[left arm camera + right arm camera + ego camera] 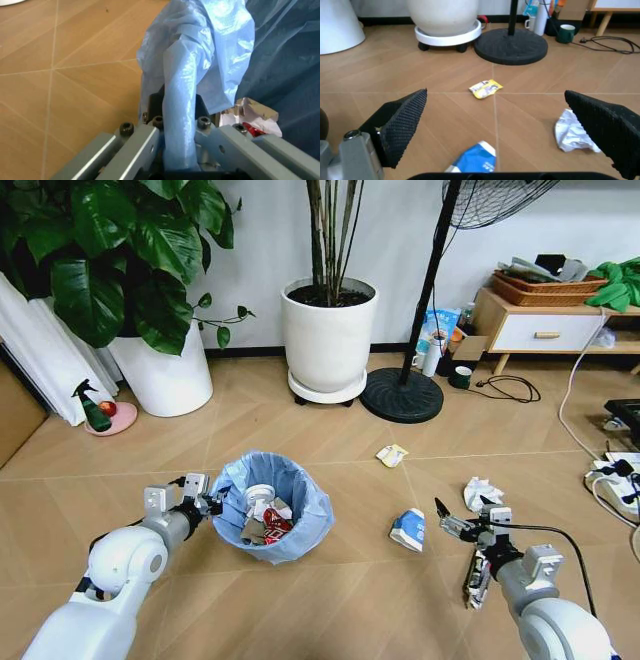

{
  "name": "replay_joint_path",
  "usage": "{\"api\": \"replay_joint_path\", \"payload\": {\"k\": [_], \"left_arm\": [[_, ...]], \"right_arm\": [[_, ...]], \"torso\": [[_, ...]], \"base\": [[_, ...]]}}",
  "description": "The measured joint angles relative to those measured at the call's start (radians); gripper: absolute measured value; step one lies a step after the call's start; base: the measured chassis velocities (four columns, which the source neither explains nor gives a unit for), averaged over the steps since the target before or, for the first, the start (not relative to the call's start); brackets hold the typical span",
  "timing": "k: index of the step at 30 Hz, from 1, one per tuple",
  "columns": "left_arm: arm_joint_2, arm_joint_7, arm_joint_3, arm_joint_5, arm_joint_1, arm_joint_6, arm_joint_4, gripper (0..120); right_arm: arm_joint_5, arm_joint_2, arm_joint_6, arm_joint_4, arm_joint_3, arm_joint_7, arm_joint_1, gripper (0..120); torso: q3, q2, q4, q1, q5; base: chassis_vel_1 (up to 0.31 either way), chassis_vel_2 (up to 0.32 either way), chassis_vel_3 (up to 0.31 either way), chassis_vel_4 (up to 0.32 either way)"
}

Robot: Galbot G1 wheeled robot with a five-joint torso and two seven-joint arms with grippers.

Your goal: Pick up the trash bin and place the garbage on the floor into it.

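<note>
Litter lies beside the small round blue-lined trash bin [272,505], whose rim the left gripper [205,502] pinches; the crumpled white paper [408,530] sits nearest the right gripper [459,518], its fingers wide.

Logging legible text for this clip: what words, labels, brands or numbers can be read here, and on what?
None can be read.
yellowish wrapper: dark print, too small to read.
blue-white crushed cup: pale marks, blurred.
red wrapper inside the trash bin: print unreadable.
blue-white package by the fan base: too small.
</note>
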State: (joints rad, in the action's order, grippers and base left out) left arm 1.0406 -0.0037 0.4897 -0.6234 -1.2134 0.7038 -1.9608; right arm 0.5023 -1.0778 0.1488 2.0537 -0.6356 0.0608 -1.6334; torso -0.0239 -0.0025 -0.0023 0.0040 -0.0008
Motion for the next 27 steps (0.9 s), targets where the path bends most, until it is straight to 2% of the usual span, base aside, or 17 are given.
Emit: {"api": "replay_joint_path", "payload": {"k": [17,21,27], "left_arm": [[0.003,0.001,0.002,0.002,0.001,-0.001,-0.001,0],[0.003,0.001,0.002,0.002,-0.001,-0.001,-0.004,0],[0.004,0.000,0.000,0.003,-0.002,-0.001,-0.005,0]], "right_arm": [[-0.017,-0.030,-0.025,-0.049,-0.008,0.003,0.002,100],[-0.025,-0.082,-0.025,-0.111,-0.003,0.040,-0.006,100],[-0.019,-0.111,-0.014,-0.199,0.003,0.050,0.003,100]], "torso": [[0.000,0.000,0.0000,0.000,0.0003],[0.000,0.000,0.0000,0.000,-0.0002],[0.000,0.000,0.0001,0.000,0.0002]], "base": [[-0.122,-0.125,0.121,0.124],[-0.017,-0.019,0.010,0.011],[0.000,0.000,0.000,0.000]]}}
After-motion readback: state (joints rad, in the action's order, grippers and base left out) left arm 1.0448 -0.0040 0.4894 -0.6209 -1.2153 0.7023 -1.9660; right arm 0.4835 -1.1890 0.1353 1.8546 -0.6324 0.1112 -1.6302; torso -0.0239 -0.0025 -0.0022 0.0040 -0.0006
